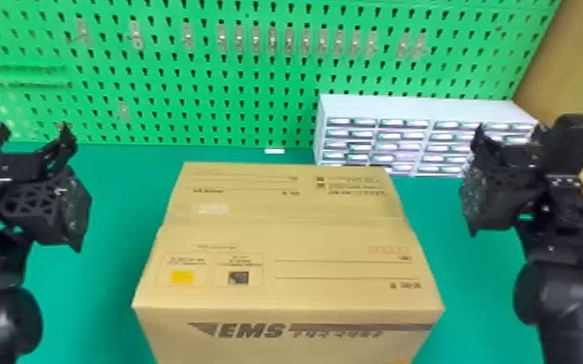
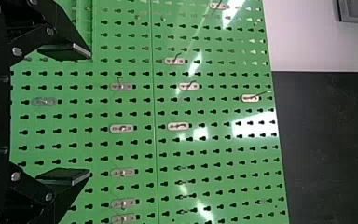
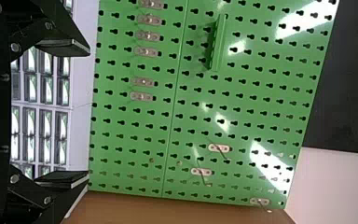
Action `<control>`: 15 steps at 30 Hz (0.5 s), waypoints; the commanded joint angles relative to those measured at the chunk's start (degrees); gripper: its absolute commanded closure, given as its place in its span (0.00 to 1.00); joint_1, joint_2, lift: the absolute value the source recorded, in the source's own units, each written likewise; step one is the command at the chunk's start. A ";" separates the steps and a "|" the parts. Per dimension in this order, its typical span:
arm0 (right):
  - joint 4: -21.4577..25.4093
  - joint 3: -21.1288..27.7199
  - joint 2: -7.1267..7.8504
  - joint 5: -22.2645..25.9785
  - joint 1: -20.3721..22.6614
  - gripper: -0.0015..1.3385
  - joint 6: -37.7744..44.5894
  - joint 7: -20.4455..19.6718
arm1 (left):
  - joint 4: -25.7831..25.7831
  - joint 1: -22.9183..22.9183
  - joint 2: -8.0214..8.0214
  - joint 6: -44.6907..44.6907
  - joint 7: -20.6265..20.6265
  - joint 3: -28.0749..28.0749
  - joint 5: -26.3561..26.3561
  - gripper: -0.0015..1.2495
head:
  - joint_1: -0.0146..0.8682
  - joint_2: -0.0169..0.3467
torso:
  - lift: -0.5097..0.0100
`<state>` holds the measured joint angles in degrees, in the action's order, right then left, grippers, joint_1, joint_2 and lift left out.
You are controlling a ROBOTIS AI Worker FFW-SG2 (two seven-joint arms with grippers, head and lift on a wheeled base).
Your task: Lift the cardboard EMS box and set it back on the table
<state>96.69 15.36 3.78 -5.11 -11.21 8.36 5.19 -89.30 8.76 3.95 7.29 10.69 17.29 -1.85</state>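
The cardboard EMS box (image 1: 285, 237) rests on the green table (image 1: 106, 193), with its top face and the printed front side visible. My left gripper (image 1: 31, 138) is open, off the box's left side and not touching it. On the right, apart from the box, my right gripper (image 1: 508, 138) also stands open. In the left wrist view the left gripper (image 2: 65, 114) has nothing between its spread fingers. The right wrist view shows the right gripper (image 3: 65, 112) likewise spread, with only background beyond it.
A white drawer cabinet (image 1: 421, 111) stands behind the box at the back right, close beyond the right gripper. A green pegboard (image 1: 198, 106) with metal hooks rises along the back. One small white piece (image 1: 274, 151) lies near the table's back edge.
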 commanded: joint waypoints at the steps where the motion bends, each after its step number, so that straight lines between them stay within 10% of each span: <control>1: 0.08 -0.24 0.00 0.01 -0.22 0.26 -0.09 0.00 | 0.01 0.12 0.00 0.00 -0.32 -0.06 0.18 0.29 | 0.78 0.01 | 0.98; 15: 0.08 -0.24 0.00 -0.08 0.05 0.26 -0.09 0.00 | 0.01 -0.06 0.00 0.00 -0.49 -0.06 -0.09 0.29 | 0.78 0.01 | 0.98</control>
<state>96.77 15.08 3.85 -5.18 -11.30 8.26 5.19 -89.30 8.74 3.95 7.29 10.19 17.16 -1.81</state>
